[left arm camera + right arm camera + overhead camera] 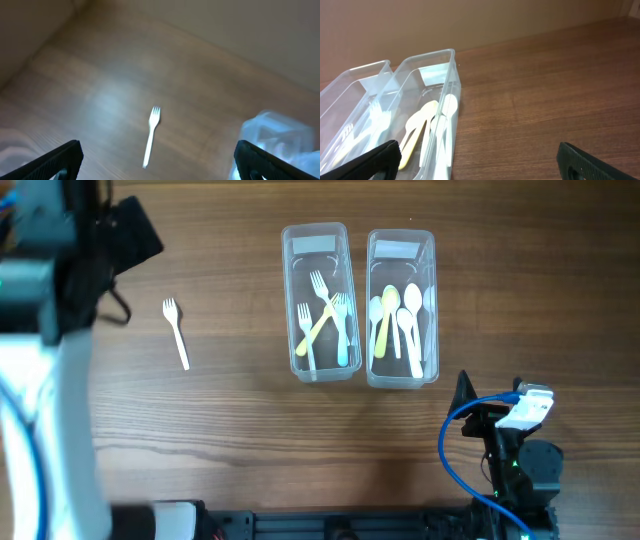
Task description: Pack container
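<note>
A white plastic fork [176, 332] lies alone on the wooden table at the left; it also shows in the left wrist view [151, 134], between and ahead of the fingers. My left gripper [159, 165] is open and empty, above the fork. Two clear containers stand side by side at the top middle: the left one [288, 300] holds several forks, the right one [432, 310] holds several spoons. My right gripper [480, 162] is open and empty near the front right, by the spoon container [451, 75].
The left arm's body [50, 290] covers the table's left side. The right arm base with a blue cable [450, 455] sits at the front right edge.
</note>
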`<state>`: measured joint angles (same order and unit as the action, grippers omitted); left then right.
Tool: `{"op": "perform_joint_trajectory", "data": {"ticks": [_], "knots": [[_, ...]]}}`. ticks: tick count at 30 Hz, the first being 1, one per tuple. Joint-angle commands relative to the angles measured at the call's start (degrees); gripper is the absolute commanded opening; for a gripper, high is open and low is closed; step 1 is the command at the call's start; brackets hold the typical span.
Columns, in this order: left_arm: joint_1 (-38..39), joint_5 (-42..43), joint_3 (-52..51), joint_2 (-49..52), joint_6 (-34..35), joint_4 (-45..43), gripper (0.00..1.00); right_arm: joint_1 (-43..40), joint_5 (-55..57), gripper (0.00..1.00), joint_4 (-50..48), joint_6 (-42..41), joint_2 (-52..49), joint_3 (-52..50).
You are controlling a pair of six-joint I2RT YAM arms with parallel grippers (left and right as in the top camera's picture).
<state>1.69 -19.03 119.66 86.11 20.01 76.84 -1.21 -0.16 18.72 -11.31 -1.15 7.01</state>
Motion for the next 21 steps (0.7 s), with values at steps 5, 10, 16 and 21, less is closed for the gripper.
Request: {"op": "perform_joint_trajectory", "data": {"ticks": [5,10,16,21], "knots": [[-0.3,1.6,-28.4,-26.9,0.4,-25.0,1.00,0.2,0.2,1.00,-0.4,-0.9,0.9,-0.3],[-0.3,2.8,-56.6,-40.9,0.4,-42.6,1.00,0.2,0.2,1.00,-0.4,-0.9,0.9,-0.3],[-0.3,7.0,-85.3,-58.3,1.8,-55.1,1.00,0.2,0.2,1.00,-0.4,-0.8,0.9,-0.3],[-0.3,7.1,-97.3,-70.4,3.6,-55.6,1.00,0.2,0.2,1.00,-0.3,-0.9,0.6,-0.3]]}}
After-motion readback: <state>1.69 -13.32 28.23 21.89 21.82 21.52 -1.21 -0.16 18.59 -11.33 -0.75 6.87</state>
